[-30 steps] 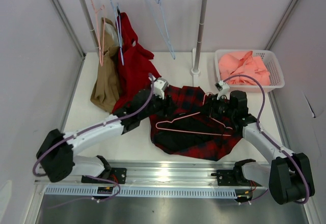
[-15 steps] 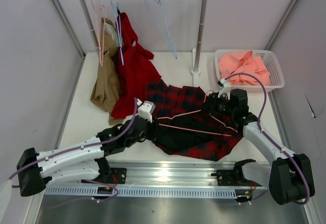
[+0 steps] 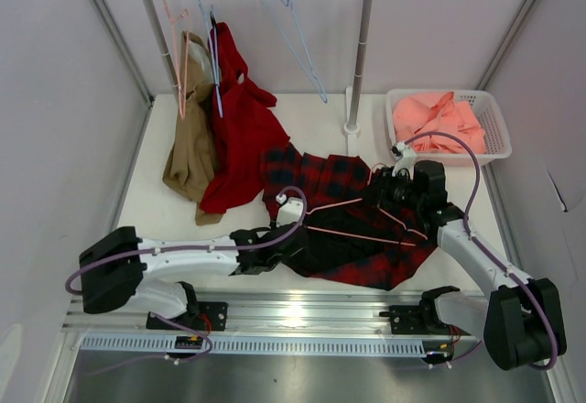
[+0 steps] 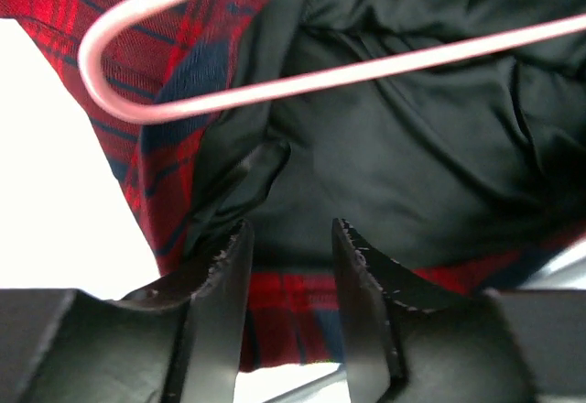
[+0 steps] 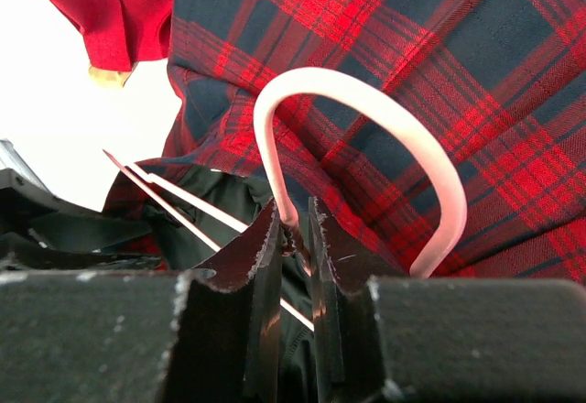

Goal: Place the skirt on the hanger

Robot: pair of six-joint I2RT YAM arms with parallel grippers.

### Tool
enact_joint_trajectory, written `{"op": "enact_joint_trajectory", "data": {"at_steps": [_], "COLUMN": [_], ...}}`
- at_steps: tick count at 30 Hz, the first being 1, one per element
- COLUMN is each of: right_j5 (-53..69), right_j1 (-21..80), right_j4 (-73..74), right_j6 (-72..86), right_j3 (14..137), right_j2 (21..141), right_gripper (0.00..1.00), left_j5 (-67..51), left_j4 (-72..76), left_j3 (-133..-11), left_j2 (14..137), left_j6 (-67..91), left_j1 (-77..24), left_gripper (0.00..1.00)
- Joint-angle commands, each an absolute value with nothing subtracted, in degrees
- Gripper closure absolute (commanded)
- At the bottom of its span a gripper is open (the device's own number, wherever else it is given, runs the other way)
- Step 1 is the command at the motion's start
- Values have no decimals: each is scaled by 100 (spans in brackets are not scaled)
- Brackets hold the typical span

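Skirt [image 3: 366, 261] lies lower centre of top view, hanger [image 3: 357, 234] resting across it. My right gripper [image 5: 295, 215] pinches hanger neck tight. My left gripper [image 4: 288, 234] is half open over black lining, holding nothing. Risk: I catch only 1 layer, and hanger corner snags lining.
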State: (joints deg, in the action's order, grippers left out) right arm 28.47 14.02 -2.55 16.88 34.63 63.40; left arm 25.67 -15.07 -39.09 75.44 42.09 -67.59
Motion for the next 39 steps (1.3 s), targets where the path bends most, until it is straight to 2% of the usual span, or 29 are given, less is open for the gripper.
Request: {"op": "enact_joint_trajectory", "data": {"at_steps": [1, 6, 16, 27, 34, 39], "right_j5": [2742, 2742, 2768, 2777, 2751, 2733], "right_j1": [1406, 1406, 1406, 1406, 1406, 1406], "right_j4": [-237, -202, -158, -202, -176, -167], "right_j6": [1635, 1626, 1635, 1652, 1626, 1626], "right_j3": [3656, 3665, 3691, 3647, 3647, 3648], "right_j2": [6179, 6144, 6073, 6073, 6073, 6065], "right_gripper": [100, 100, 100, 100, 100, 100], "left_j5": [3085, 3155, 3331, 3313, 3156, 2892], "left_j4": [-1512, -1415, -1222, -985, -905, -712], "left_j3": [-4315, -4526, -4465, -4316, -4052, -3736], "left_j2": [7848, 8340, 8789, 8834, 8298, 7850], "left_j6": [4588, 4500, 4360, 4219, 3982, 3815], "left_j1": [-6803, -6776, -6531, -6416, -6328, -6223], "left_gripper": [53, 50, 52, 81, 85, 99]}}
